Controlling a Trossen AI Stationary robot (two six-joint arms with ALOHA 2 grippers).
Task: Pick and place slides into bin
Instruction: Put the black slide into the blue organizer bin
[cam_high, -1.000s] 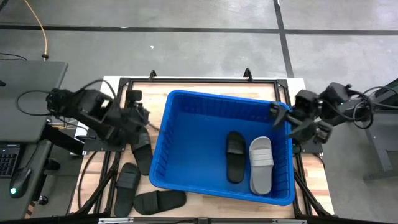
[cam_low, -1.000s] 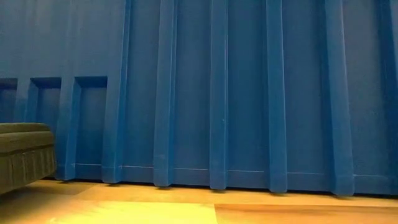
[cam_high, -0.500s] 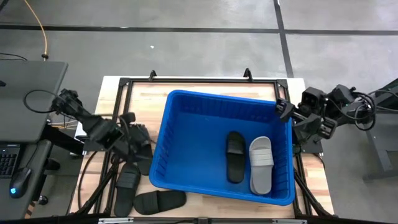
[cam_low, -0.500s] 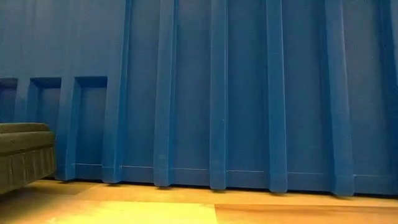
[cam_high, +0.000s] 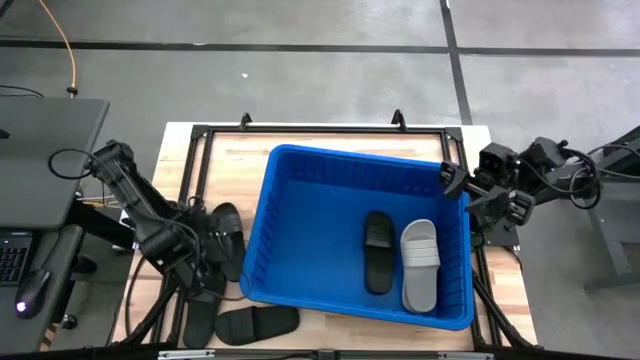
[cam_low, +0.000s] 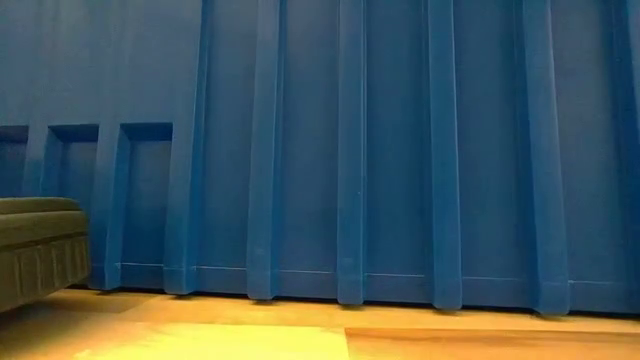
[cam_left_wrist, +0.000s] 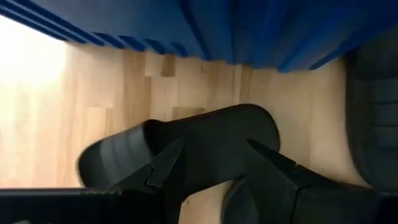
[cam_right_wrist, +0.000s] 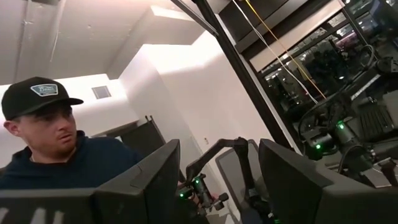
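**Left gripper lowered over a black slide beside the bin**

The left gripper is seen with its two fingers parted, both over the bare heel end of a black slide lying on the wooden table. Whether the fingers actually press on the slide cannot be told; the slide rests flat on the wood. Just beyond the gripper the ribbed wall of the blue bin is seen, and beside the gripper another black slide is partly shown.

In the high view, the left arm is stretched down from its base at the table's left side, with the left gripper low among the black slides left of the bin. A further black slide lies nearer the table's front edge.

Inside the bin, a black slide and a grey slide lie side by side.

The right gripper is held raised at the bin's right rim, its fingers spread and nothing between them. In its wrist view a person in a cap is seen in the room.
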